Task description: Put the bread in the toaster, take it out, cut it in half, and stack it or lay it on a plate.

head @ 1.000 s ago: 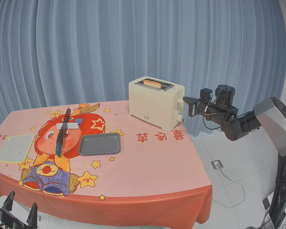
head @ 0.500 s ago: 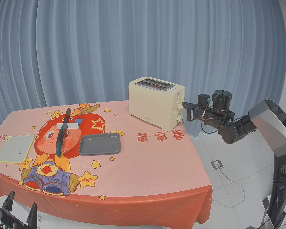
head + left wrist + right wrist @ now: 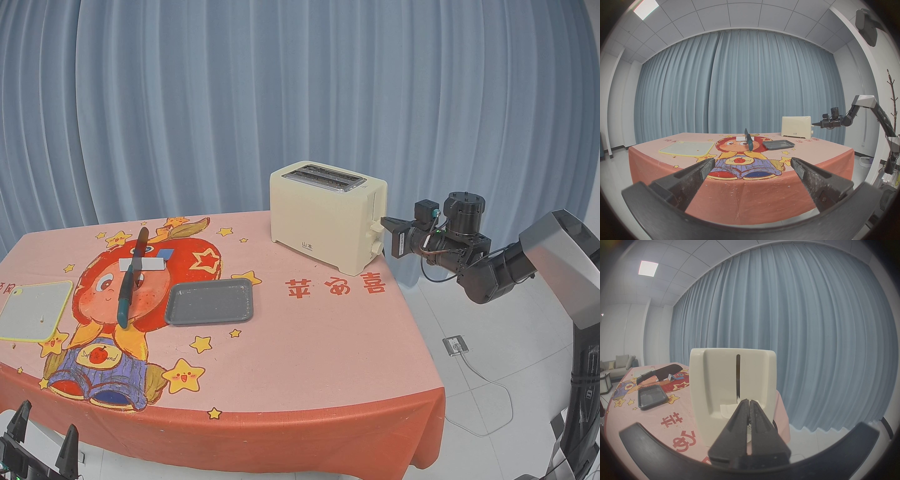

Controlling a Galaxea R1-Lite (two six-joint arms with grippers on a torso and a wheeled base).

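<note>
The bread is presumably down inside the toaster (image 3: 328,215), far right on the table (image 3: 325,356), so toasting is in hand. Next the lever (image 3: 731,408) must be let go and the pop-up awaited. The right gripper (image 3: 386,222), fingers pressed together, sits level with its tips on that lever. The left gripper (image 3: 752,164) hangs wide open off the near-left edge.

The toaster (image 3: 328,215) is set on the worktop (image 3: 325,350) just before the right hand (image 3: 384,221); the tray (image 3: 209,301), knife (image 3: 127,284) and board (image 3: 31,309) are laid well beyond it.
</note>
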